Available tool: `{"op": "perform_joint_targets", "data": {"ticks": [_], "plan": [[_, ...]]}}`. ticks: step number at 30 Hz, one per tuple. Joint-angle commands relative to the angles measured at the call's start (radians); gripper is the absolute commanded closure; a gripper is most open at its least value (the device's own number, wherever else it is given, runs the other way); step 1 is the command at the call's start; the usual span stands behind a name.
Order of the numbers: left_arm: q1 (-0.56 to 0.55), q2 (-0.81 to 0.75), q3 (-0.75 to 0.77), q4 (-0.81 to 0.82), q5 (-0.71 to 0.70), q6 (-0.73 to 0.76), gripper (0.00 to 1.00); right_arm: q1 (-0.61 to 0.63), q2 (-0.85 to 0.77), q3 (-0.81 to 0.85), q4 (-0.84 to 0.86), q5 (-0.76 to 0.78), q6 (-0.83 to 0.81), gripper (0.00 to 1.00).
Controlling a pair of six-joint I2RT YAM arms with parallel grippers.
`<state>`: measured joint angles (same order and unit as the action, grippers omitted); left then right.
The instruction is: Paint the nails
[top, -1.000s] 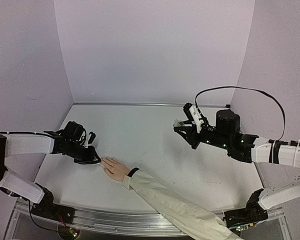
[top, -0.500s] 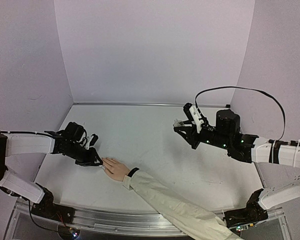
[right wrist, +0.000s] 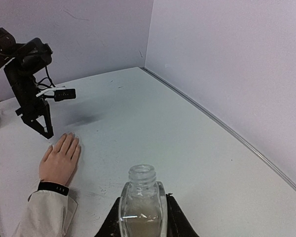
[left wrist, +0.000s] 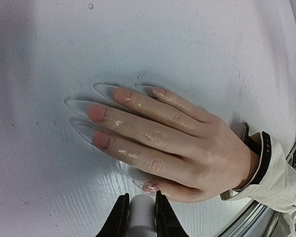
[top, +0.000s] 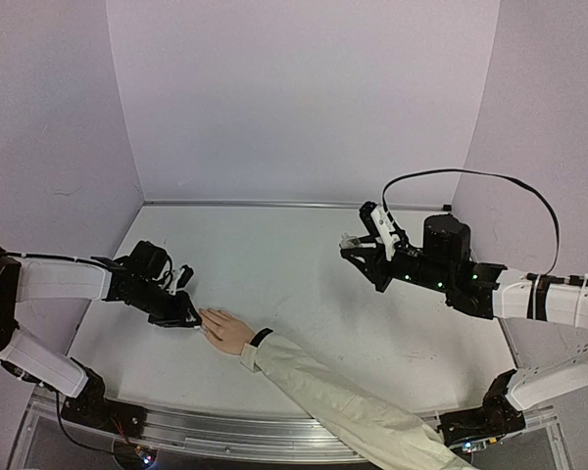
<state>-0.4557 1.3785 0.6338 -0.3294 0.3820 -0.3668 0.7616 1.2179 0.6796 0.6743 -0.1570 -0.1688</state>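
Note:
A light-skinned hand with a black wristband and cream sleeve lies flat on the white table, fingers close together. Its nails are pinkish under long clear tips; the thumbnail looks wet and glossy. My left gripper is shut on a white cylindrical brush cap, its end right at the thumbnail. In the top view the left gripper sits at the fingertips of the hand. My right gripper is shut on an open clear glass bottle of pale polish, held above the table at the right.
The cream sleeve runs from the wrist to the near table edge between the arms. Lilac walls enclose the table at the back and both sides. In the right wrist view the left arm stands over the hand.
My left gripper has shifted slightly along the table beside the fingertips. The hand and the right arm with the bottle have not moved.

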Motion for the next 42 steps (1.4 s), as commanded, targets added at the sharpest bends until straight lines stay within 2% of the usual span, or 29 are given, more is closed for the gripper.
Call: {"op": "perform_joint_targets", "data": {"ticks": [1, 12, 20, 26, 30, 42], "plan": [[-0.005, -0.001, 0.033, 0.045, -0.034, 0.007, 1.0, -0.005, -0.005, 0.023, 0.069, 0.001, 0.003, 1.0], [-0.005, -0.008, 0.037, 0.055, -0.071, -0.005, 1.0, -0.005, 0.002, 0.027, 0.069, -0.001, 0.003, 1.0], [-0.002, -0.071, 0.017, 0.007, -0.114, -0.012, 1.0, -0.005, -0.004, 0.023, 0.069, -0.001, 0.005, 1.0], [-0.003, -0.111, 0.003, 0.004, -0.056, -0.006, 1.0, -0.005, -0.004, 0.023, 0.068, -0.011, 0.006, 1.0], [-0.006, -0.081, 0.011, 0.012, -0.011, -0.006, 1.0, -0.005, -0.011, 0.021, 0.069, -0.014, 0.006, 1.0], [-0.009, -0.027, 0.021, 0.021, -0.003, -0.006, 1.0, -0.005, -0.022, 0.014, 0.069, -0.004, 0.006, 1.0]]}}
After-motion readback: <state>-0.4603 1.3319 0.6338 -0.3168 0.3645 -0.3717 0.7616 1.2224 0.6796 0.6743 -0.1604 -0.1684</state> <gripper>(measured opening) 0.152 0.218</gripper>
